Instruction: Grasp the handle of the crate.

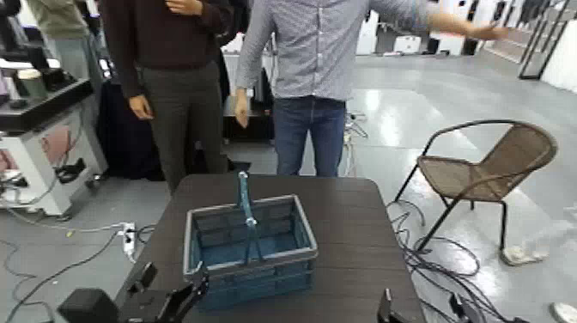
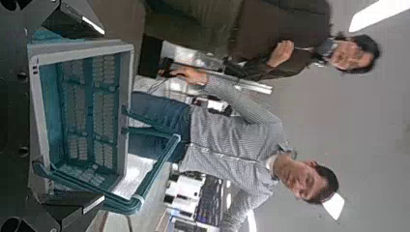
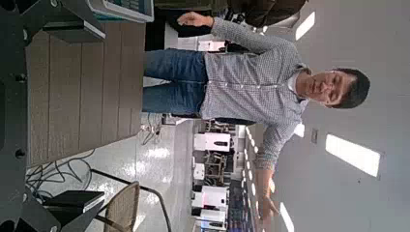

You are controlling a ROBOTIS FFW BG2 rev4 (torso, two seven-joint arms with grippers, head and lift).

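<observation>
Crate (image 1: 249, 249) sits mid-table (image 1: 352, 232), handle (image 1: 245, 206) upright over it. Left claw (image 1: 196, 288), fingers spread, hangs just before its near-left corner; right claw (image 1: 386, 307) low, also spread.

A lab or workshop: floor cables (image 1: 446, 258), equipment bench (image 1: 43, 129), bare concrete floor (image 1: 403, 112).
</observation>
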